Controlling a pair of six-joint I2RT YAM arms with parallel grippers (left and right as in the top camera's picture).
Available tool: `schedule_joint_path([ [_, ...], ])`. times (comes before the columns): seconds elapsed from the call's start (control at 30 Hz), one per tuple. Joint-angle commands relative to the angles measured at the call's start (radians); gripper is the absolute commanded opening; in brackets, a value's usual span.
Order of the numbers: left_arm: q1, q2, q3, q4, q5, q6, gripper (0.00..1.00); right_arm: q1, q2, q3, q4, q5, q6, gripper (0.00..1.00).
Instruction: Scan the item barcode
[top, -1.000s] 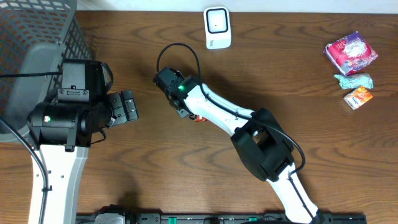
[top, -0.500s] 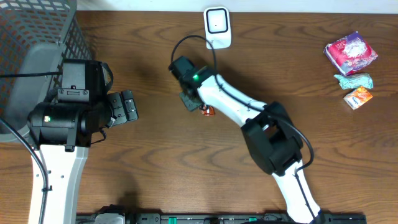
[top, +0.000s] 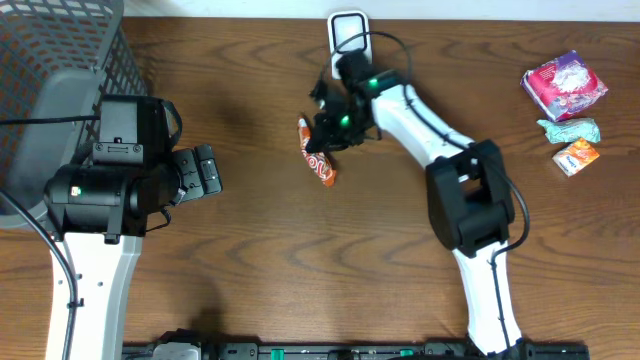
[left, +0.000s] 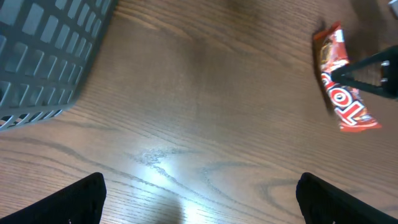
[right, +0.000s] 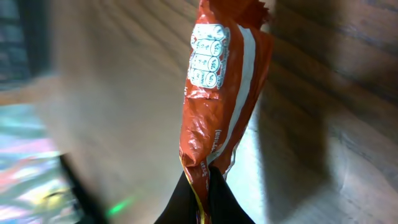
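Observation:
The item is an orange-red snack packet (top: 318, 158) that hangs lengthwise from my right gripper (top: 337, 130), just below the white barcode scanner (top: 348, 22) at the table's far edge. In the right wrist view the packet (right: 221, 93) shows a white label with round marks, and my right gripper (right: 204, 194) is shut on its middle. The left wrist view catches the packet (left: 341, 87) at top right with dark fingers (left: 367, 73) pinching it. My left gripper (top: 205, 170) stays at the left, open and holding nothing (left: 199, 199).
A grey mesh basket (top: 60, 60) fills the far left corner (left: 43, 56). At the far right lie a pink packet (top: 565, 85), a teal wrapper (top: 570, 128) and a small orange pack (top: 576, 156). The right arm's cable loops over the scanner.
My right gripper shut on the packet and carried it up, from mid-table toward the scanner. The left arm has not moved.

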Motion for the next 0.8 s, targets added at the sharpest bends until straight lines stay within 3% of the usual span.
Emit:
schedule_joint_path([
  [0.0,0.001,-0.001,0.004,-0.002,-0.002,-0.013,0.98,-0.024,0.009,-0.028,0.016,-0.217,0.021,0.01],
  [0.37,0.001,-0.001,0.004,-0.002,-0.002,-0.013,0.98,-0.094,0.009,-0.217,0.217,-0.143,0.244,0.03],
  [0.77,0.001,-0.001,0.004,-0.003,-0.002,-0.013,0.98,-0.205,-0.045,-0.072,-0.082,0.156,0.117,0.33],
])
